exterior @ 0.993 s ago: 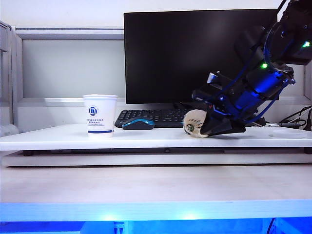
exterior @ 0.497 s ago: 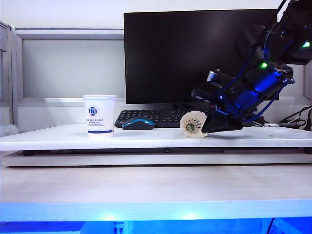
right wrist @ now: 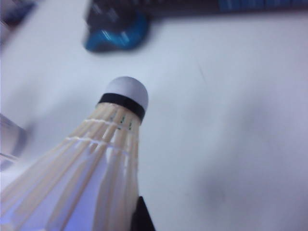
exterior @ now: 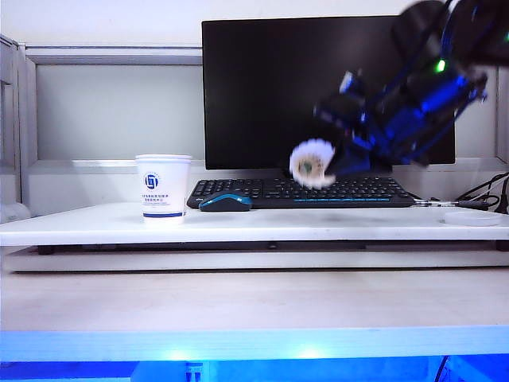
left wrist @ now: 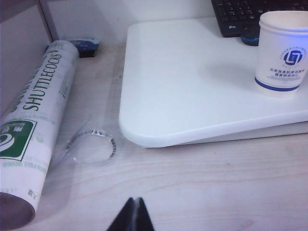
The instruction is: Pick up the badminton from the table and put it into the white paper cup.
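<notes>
A: In the exterior view, our right hand (exterior: 338, 163) is clamped on the badminton (exterior: 311, 163), clear of the white surface (exterior: 262, 224). The white paper cup (exterior: 163, 188) stands well apart at nine o'clock from it. We judge pickup done, carry and drop left.

B: From the left wrist, our left hand (left wrist: 134, 215) shows fingers together, holding nothing, over pale wood beside a printed shuttlecock tube (left wrist: 33, 120).

A: The right wrist view shows ribbed cream feathers flaring from a rounded tip with a dark band.
</notes>
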### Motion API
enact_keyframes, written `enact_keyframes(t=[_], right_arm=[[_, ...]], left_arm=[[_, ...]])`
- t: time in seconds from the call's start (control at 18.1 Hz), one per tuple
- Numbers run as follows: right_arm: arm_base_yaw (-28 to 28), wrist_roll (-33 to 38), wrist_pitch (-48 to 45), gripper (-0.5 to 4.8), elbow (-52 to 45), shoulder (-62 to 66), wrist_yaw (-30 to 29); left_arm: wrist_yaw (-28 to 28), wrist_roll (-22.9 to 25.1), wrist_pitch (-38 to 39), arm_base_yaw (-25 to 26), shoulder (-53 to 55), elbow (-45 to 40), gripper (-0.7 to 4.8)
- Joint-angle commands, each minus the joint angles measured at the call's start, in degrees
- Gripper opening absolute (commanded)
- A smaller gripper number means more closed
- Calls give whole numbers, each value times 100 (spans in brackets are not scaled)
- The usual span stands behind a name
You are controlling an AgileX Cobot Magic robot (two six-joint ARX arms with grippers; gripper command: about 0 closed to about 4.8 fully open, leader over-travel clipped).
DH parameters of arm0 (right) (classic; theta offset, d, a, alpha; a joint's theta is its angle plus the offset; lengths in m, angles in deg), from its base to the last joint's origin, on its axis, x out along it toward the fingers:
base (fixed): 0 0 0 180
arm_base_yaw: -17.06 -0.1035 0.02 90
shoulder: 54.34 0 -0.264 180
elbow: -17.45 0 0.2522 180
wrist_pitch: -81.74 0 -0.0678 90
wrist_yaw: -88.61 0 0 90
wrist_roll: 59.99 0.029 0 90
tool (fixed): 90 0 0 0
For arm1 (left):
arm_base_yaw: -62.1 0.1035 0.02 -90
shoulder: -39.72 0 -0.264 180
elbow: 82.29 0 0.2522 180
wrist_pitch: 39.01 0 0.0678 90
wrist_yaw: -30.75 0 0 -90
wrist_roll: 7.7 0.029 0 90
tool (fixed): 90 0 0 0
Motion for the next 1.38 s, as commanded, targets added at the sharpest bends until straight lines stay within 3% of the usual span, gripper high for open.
enact_keyframes(t=[0.06, 0.33, 0.55, 0.66, 1.1, 1.27, 1.38], right_arm=[[-28, -4, 39, -8, 20, -404, -61], [-48, 0, 479, -9, 315, -922, -422], [-433, -129, 1200, -9, 1010, -940, -472], [-824, -118, 1222, -9, 1281, -940, -474], [-1427, 240, 1220, -9, 1377, -887, -470], [-1578, 365, 1228, -9, 1475, -682, -472], [-1781, 398, 1373, -9, 2031, 50, -553]], left_arm=[[22, -4, 131, 0, 2, -17, -5], [22, -4, 133, 0, 2, -17, -5], [22, -4, 131, 0, 2, -17, -5], [20, -11, 131, 0, 2, -17, -5], [20, -20, 131, 0, 2, -17, -5], [20, -22, 131, 0, 2, -17, -5], [20, -22, 131, 0, 2, -17, -5]])
